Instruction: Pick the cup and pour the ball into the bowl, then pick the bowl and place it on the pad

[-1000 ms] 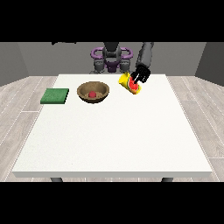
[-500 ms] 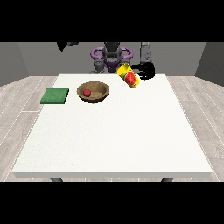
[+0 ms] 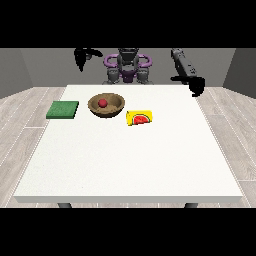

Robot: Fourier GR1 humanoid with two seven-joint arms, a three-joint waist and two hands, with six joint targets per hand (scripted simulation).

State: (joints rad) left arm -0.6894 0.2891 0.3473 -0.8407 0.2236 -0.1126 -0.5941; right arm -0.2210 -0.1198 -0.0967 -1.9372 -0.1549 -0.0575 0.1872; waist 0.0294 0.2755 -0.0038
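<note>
Since half a second ago, the cup (image 3: 140, 118) has been released and is now lying on its side on the table (image 3: 130, 165), just beside the bowl (image 3: 106, 105), toward the far edge. The bowl is sitting near the far edge, with the red ball (image 3: 102, 103) being held inside it. The green pad (image 3: 63, 109) is lying beside the bowl, close to the table's edge at the view's left. The hand at the view's right (image 3: 195, 85) is being held raised over the far corner, grasping nothing. The hand at the view's left (image 3: 82, 56) is hanging above the far edge; whether it is clenched cannot be told.
</note>
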